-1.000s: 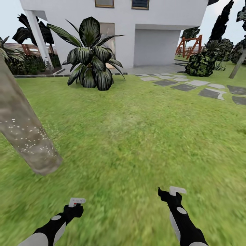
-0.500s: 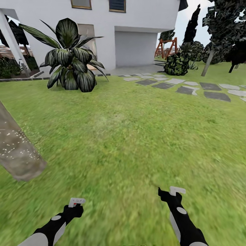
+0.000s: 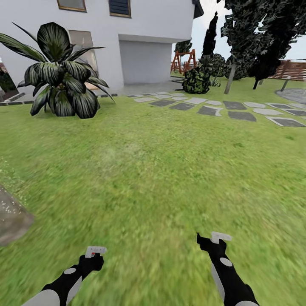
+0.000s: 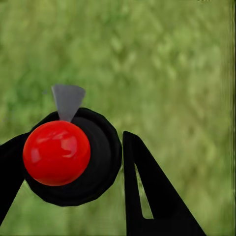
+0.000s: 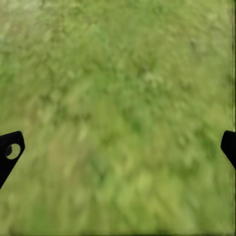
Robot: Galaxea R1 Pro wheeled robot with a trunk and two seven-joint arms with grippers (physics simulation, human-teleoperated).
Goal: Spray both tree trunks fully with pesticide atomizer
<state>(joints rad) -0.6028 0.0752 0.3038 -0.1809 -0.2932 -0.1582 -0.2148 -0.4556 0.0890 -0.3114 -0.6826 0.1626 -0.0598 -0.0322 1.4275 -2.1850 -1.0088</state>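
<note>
Black fingers of the left gripper [image 4: 73,167] clamp the atomizer [image 4: 64,155], seen end-on in the left wrist view as a dark round body with a glossy red top and a grey nozzle tip. In the head view the left gripper [image 3: 94,253] sits at about seven o'clock, a bit of the bottle's red top showing at it. The right gripper [image 3: 214,240], at about five o'clock, holds nothing; in its wrist view the two fingertips [image 5: 10,152] stand wide apart over bare grass [image 5: 118,118].

At nine o'clock, at the frame edge, the base of a thick grey trunk [image 3: 10,216] shows, speckled with pale flecks that may be spray. Farther off, at eleven o'clock, a broad-leaved plant [image 3: 59,80] stands before a white house [image 3: 144,34]. Grey slabs [image 3: 208,109] run across at one o'clock, with dark trees [image 3: 255,34] and a strip of fence [image 3: 293,70] beyond.

By my judgement the pick-up is done. One trunk looks at least partly treated, though how fully I cannot tell. Reaching and spraying the second tree is still to do.
</note>
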